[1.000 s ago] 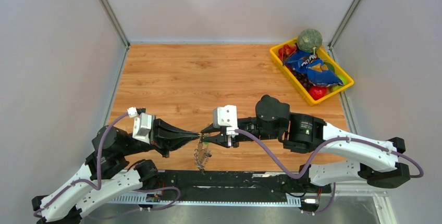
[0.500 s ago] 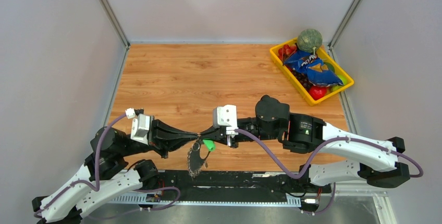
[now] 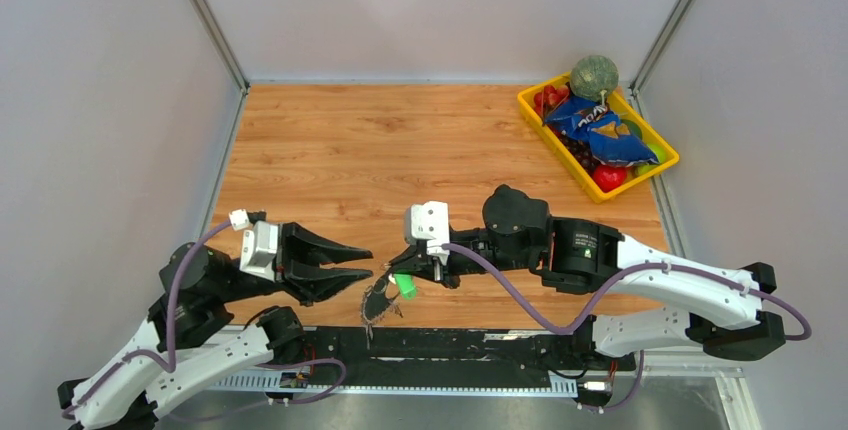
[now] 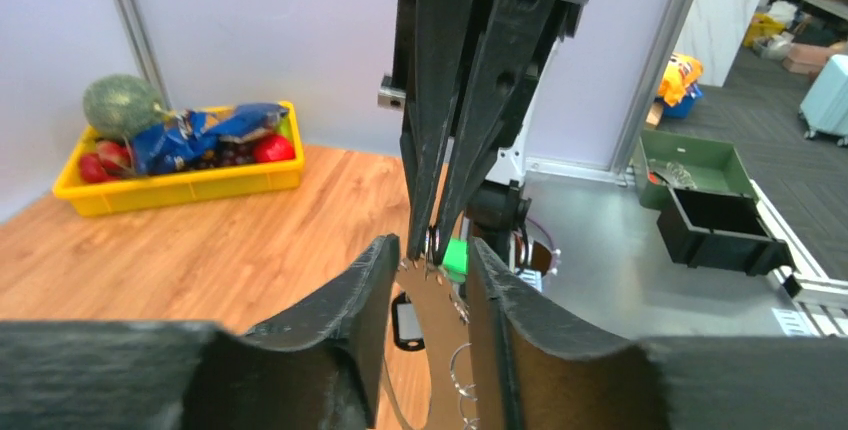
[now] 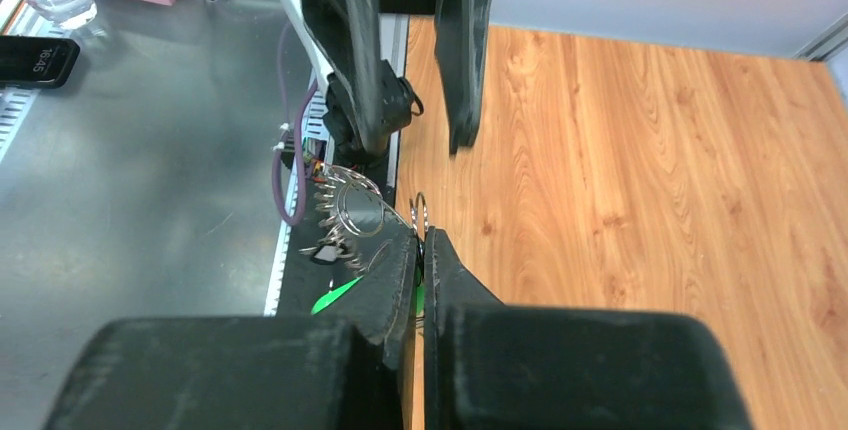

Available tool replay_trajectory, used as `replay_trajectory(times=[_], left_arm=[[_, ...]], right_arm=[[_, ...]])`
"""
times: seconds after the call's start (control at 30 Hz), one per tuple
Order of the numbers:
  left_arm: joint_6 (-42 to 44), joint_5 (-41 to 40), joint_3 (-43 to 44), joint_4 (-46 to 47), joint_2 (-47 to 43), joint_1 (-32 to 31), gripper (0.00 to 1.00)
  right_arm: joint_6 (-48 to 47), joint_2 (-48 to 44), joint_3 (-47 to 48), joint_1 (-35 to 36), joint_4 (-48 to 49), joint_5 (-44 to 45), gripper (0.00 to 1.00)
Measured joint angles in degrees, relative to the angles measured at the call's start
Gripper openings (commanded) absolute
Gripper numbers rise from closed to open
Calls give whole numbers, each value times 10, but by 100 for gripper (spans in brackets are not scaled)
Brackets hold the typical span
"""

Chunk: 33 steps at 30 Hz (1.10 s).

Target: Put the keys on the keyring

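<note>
The keys [image 3: 398, 290], their green tag [image 3: 403, 285] showing, hang just under the right gripper [image 3: 388, 273], whose fingers are pressed together on a small ring [image 5: 420, 212] at the top of the bunch. The keyring [image 5: 347, 205] dangles beside them, seemingly linked to that ring, though the join is hard to see. The right arm stretches level across the table's near edge. Facing its tips and just apart, the left gripper [image 3: 370, 261] stands parted, holding nothing.
</note>
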Motion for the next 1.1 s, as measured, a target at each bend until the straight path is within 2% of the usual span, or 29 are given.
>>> replay_trajectory(times=[0.13,0.37,0.77,1.1], left_arm=[[17,0,47,-41,1,0,54],[47,9,123,-133,50,0,59],[74,11,137,-257,118,0,53],[84,22,138,-292,128,0,51]], right_arm=[[17,3,0,0,-16,0,0],[44,20,1,0,-42,0,0],[82,53,12,0,-81,0,0],[93,61,29,0,-92,1,0]])
